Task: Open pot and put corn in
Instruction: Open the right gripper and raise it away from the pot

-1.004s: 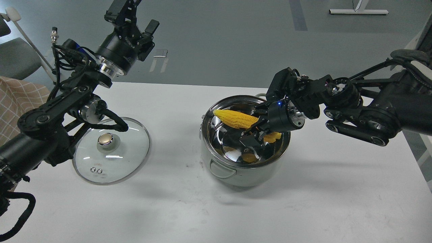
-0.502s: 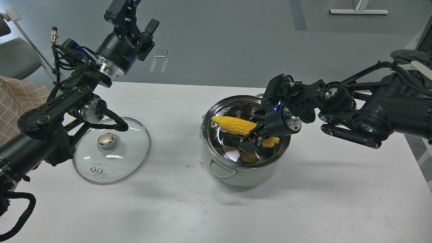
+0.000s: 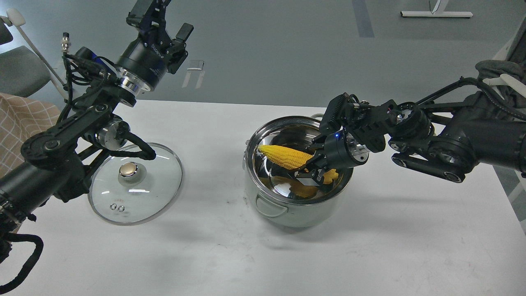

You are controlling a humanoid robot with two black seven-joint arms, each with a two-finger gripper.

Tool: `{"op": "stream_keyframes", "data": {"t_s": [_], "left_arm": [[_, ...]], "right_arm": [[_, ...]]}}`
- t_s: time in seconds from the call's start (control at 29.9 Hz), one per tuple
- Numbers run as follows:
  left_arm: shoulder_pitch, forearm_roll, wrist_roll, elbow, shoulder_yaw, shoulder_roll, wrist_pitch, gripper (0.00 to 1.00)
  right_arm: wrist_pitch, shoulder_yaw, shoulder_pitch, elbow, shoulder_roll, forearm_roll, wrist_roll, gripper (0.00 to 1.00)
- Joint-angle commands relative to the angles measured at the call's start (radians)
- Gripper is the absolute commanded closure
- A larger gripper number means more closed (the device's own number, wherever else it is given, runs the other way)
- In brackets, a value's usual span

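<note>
The steel pot (image 3: 287, 213) stands open in the middle of the white table. The yellow corn (image 3: 285, 157) lies slanted inside it, tip to the left just below the rim. My right gripper (image 3: 309, 172) reaches into the pot from the right, its fingers opening around the cob. The corn's right end shows behind the fingers, and yellow reflections show in the pot's mirror-like floor. The glass lid (image 3: 152, 193) with its brass knob (image 3: 129, 169) lies flat on the table at left. My left gripper (image 3: 164, 20) is raised high above the lid, open and empty.
The left forearm and its cables (image 3: 61, 144) hang over the lid's left side. A chair (image 3: 20, 70) and checked cloth (image 3: 20, 123) stand beyond the table's left edge. The table's right edge (image 3: 507, 193) runs under my right arm.
My right gripper has begun to open around the corn in the pot. The left arm and lid have not moved.
</note>
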Motion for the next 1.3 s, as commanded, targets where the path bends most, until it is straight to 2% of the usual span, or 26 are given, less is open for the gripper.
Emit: {"op": "stream_keyframes", "data": {"t_s": [0.0,0.17,0.3,0.47,0.57,0.74,0.8,0.84,0.9,1.0,1.1,1.24,1.27], "left_arm": [[0.0,0.0,0.0,0.0,0.0,0.0,0.0,0.03],[0.0,0.0,0.0,0.001,0.0,0.0,0.0,0.03],[0.0,0.0,0.0,0.001,0.0,0.001,0.0,0.03],[-0.001,0.0,0.0,0.009,0.001,0.003,0.005,0.03],[-0.011,0.0,0.0,0.016,0.002,0.001,0.006,0.03],[-0.011,0.0,0.0,0.041,0.002,0.001,0.002,0.02],[-0.017,0.0,0.013,0.081,0.002,0.0,-0.009,0.02],[-0.017,0.0,0.013,0.081,0.002,0.0,-0.009,0.02],[-0.044,-0.001,0.04,0.145,0.003,-0.012,-0.05,0.02],[-0.063,-0.014,0.042,0.246,0.003,-0.075,-0.147,0.02],[-0.081,-0.02,0.043,0.372,0.0,-0.127,-0.259,0.02],[-0.086,-0.021,0.042,0.453,-0.003,-0.178,-0.328,0.02],[-0.083,-0.023,0.04,0.469,-0.003,-0.187,-0.35,0.02]], "right_arm": [[-0.001,0.001,0.0,0.002,-0.004,0.001,0.0,0.21],[-0.004,0.004,0.003,0.003,-0.007,0.003,0.0,0.07],[-0.011,0.028,0.024,-0.003,-0.017,0.026,0.0,0.04],[-0.019,0.15,0.055,-0.056,-0.057,0.105,0.0,0.0],[-0.021,0.306,0.046,-0.135,-0.099,0.154,0.0,0.0],[-0.03,0.548,-0.028,-0.27,-0.1,0.223,0.0,0.0],[-0.08,0.718,-0.116,-0.346,-0.085,0.308,0.0,0.0],[-0.081,0.719,-0.117,-0.347,-0.085,0.308,0.0,0.0],[-0.126,0.873,-0.184,-0.446,-0.041,0.403,0.0,0.0],[-0.117,0.944,-0.229,-0.538,-0.027,0.498,0.0,0.0],[-0.101,0.955,-0.278,-0.549,-0.027,0.599,0.0,0.0],[-0.064,0.989,-0.339,-0.534,-0.025,0.789,0.0,0.0],[-0.02,1.004,-0.364,-0.529,-0.025,0.878,0.0,0.0]]}}
